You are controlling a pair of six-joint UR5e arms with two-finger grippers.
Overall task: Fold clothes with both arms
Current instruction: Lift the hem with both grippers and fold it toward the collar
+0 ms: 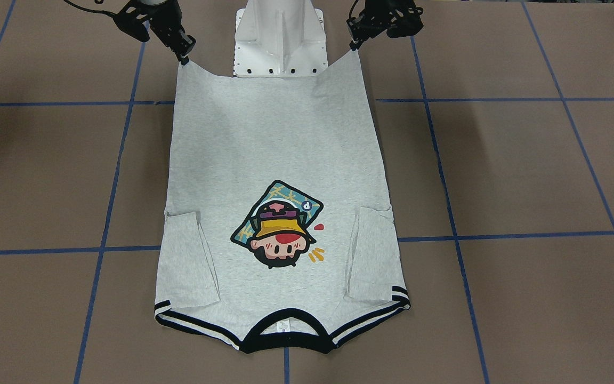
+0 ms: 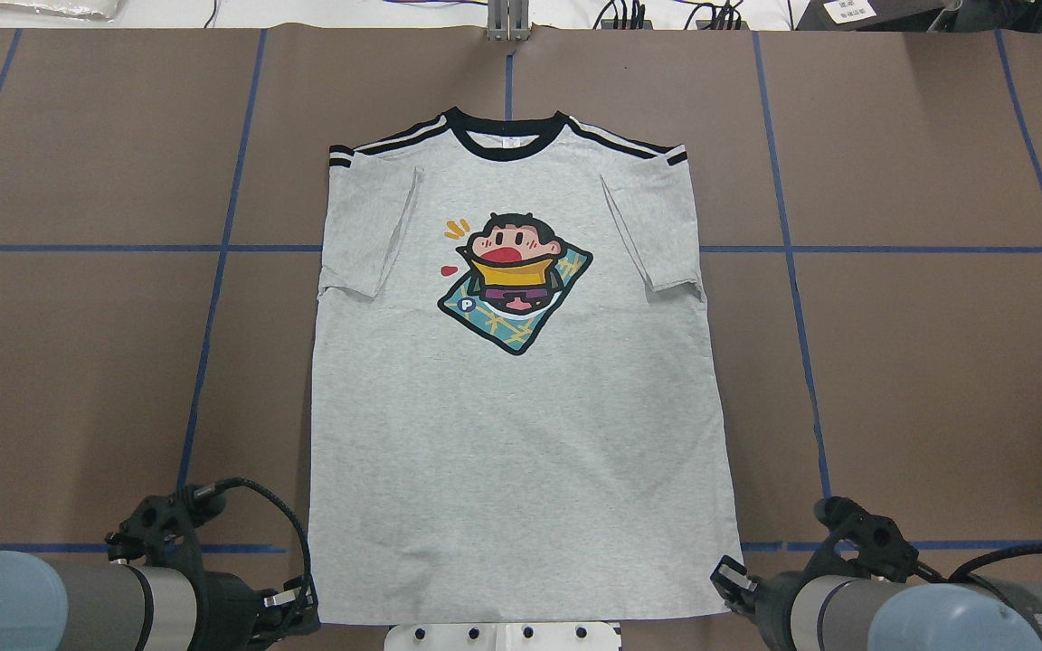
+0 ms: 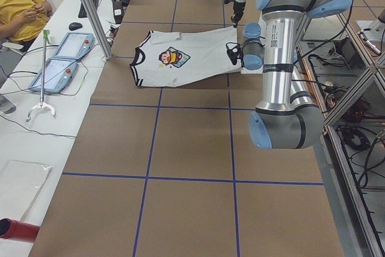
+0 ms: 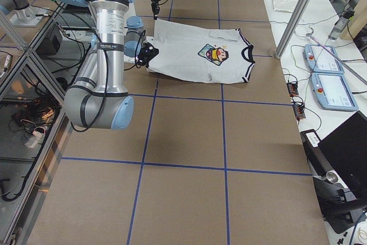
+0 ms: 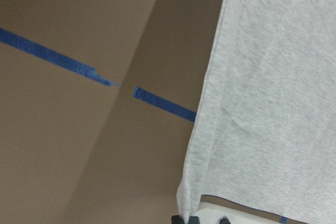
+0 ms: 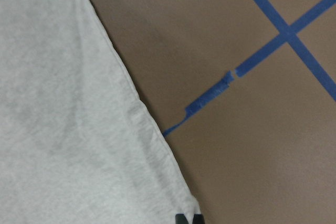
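Left gripper (image 2: 308, 615), seven o'clock, pinches a T-shirt (image 2: 521, 425) hem corner; right gripper (image 2: 731, 583), five o'clock, clamps the other. Collar (image 2: 507, 145) lies dead ahead at twelve.

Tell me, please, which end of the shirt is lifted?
The hem, pinched at its corners by the left gripper and right gripper; the collar lies flat.
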